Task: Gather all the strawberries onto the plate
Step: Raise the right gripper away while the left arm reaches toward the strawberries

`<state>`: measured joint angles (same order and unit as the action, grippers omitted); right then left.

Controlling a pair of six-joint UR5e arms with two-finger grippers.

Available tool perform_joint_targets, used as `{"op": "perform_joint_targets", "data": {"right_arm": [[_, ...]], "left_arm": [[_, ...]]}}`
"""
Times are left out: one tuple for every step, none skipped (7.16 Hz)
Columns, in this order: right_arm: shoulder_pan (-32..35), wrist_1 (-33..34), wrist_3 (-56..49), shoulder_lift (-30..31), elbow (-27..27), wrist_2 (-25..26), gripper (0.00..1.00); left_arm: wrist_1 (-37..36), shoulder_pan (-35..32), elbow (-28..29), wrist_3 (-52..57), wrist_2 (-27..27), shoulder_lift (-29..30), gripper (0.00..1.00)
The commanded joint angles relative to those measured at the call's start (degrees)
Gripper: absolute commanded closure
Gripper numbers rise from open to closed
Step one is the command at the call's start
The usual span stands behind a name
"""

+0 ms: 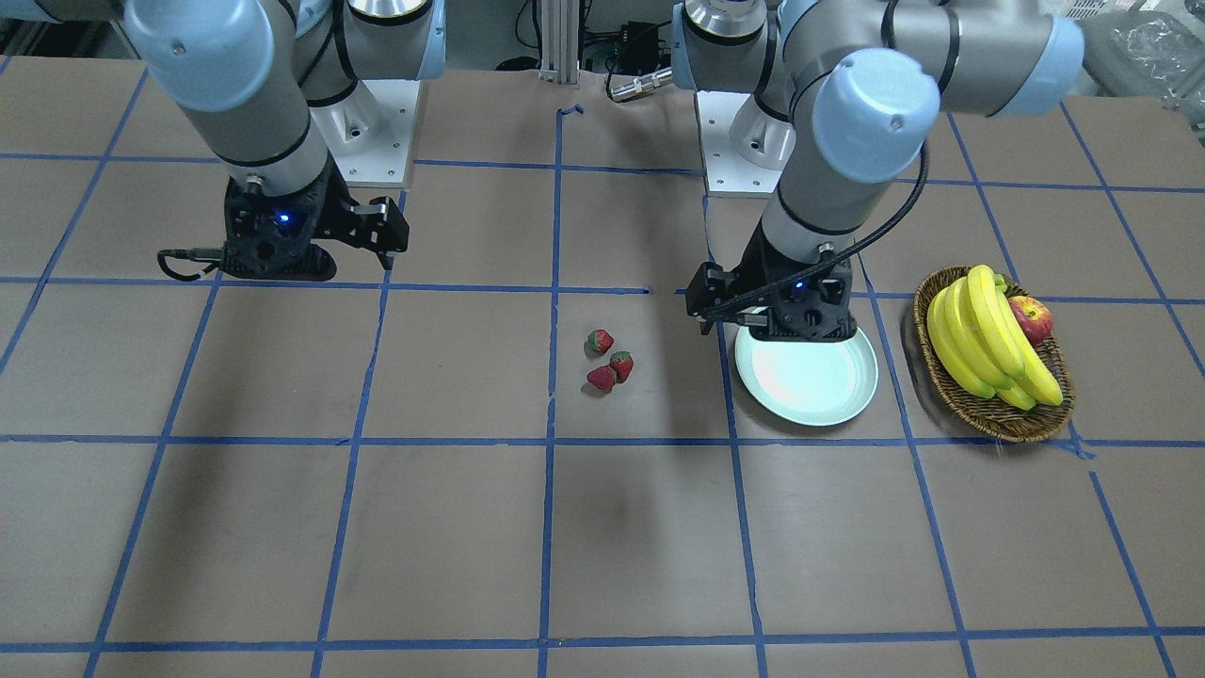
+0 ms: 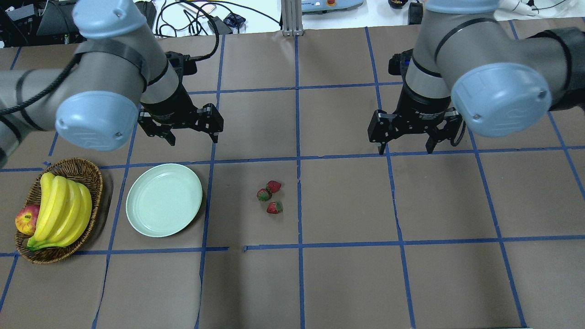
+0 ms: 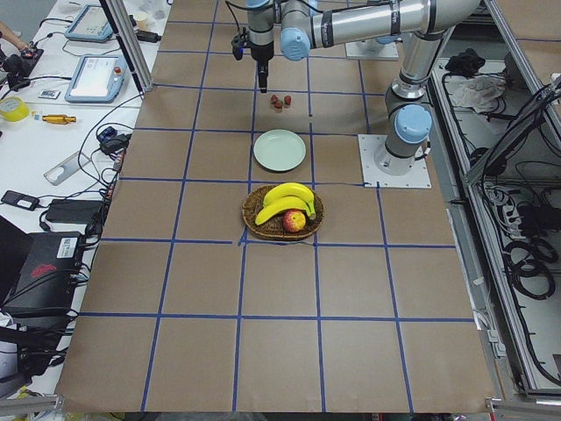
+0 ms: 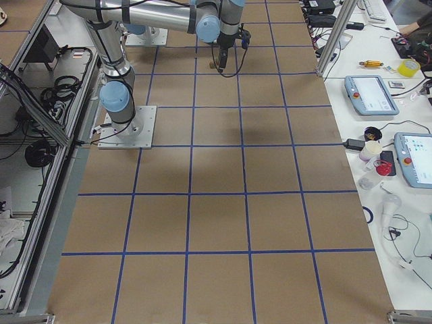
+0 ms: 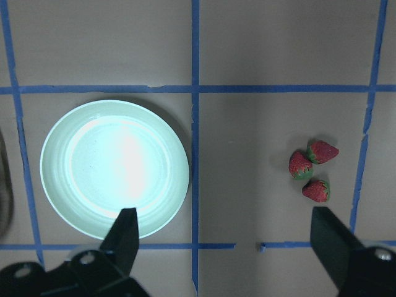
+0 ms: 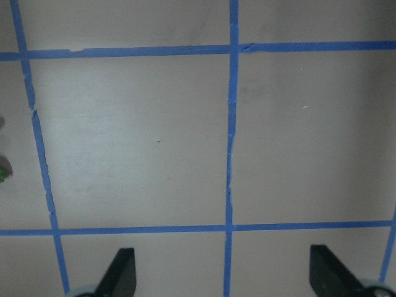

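Strawberries (image 2: 263,195) loose near plate (image 2: 164,199), left jaws, right jaws spread wide, holding nothing.

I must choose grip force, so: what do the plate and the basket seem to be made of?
The plate: glazed ceramic or hard plastic, cannot tell which; pale mint, glossy, bright glare in the left wrist view. The basket: woven brown wicker, matte; braided strands show on its rim.

Wicker basket (image 2: 93,179) w/ bananas (image 2: 59,210) & apple (image 2: 26,220), seemingly touching, on blue-taped table (image 2: 347,283).
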<state>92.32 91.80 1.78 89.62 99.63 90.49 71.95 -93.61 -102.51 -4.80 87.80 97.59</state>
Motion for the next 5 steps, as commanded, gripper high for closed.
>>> {"op": "perform_joint_targets", "data": {"right_arm": [[-1.3, -6.5, -3.4, 2.8, -3.9, 0.5, 0.0], [-1.5, -6.8, -3.2, 2.5, -5.5, 0.9, 0.0], [-1.9, -6.4, -2.6, 2.3, -6.8, 0.9, 0.0], [-1.7, -6.5, -3.2, 2.3, -6.8, 0.1, 0.0], [-1.6, -7.2, -3.1, 2.1, -6.5, 0.2, 0.0]], "left_arm": [[-11.7, -5.1, -2.1, -6.0, -0.8, 8.5, 0.0], [-14.4, -7.3, -2.1, -6.9, -0.6, 12.0, 0.0], [-17.0, -8.6, -2.1, -7.0, -0.7, 14.5, 0.0], [-17.4, -11.4, -2.4, -7.0, -0.8, 15.3, 0.0], [-17.3, -13.3, -3.0, -5.9, -0.4, 15.4, 0.0]]}}
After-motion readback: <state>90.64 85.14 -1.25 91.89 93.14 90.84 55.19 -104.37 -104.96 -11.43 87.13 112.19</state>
